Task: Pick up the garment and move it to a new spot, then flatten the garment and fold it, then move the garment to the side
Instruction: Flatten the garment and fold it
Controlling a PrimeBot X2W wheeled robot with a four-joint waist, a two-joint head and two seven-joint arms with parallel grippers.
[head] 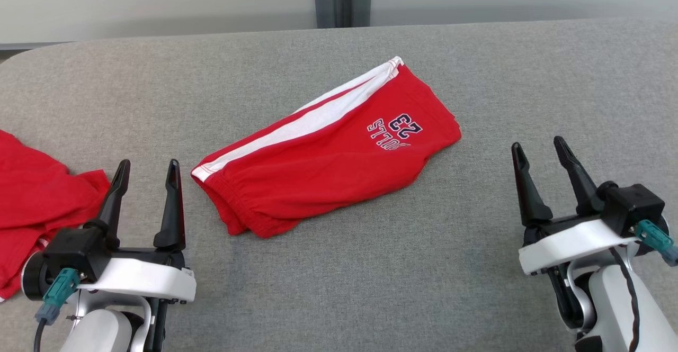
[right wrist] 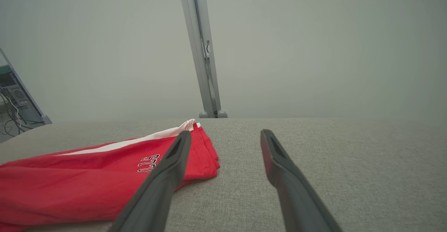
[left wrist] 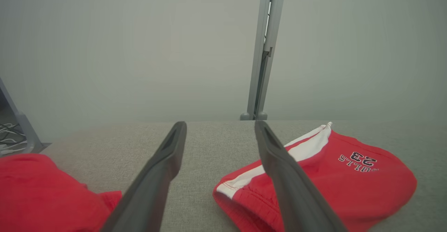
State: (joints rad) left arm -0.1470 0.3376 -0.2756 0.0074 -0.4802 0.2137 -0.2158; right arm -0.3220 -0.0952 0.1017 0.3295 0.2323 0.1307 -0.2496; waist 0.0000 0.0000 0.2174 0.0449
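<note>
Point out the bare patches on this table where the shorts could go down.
Widest free stretch: the grey table right of the red shorts, out past the right gripper. Also bare: the near strip between both grippers, and the far band toward the post. Crowded: the left edge, where another red garment lies beside the left gripper.

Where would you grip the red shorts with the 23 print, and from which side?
Grip the red shorts at the waistband end, coming from the robot's left with the left tool. That end lies nearest, with its layers bunched into a raised edge, so it is likely easier than the flatter leg hems.
</note>
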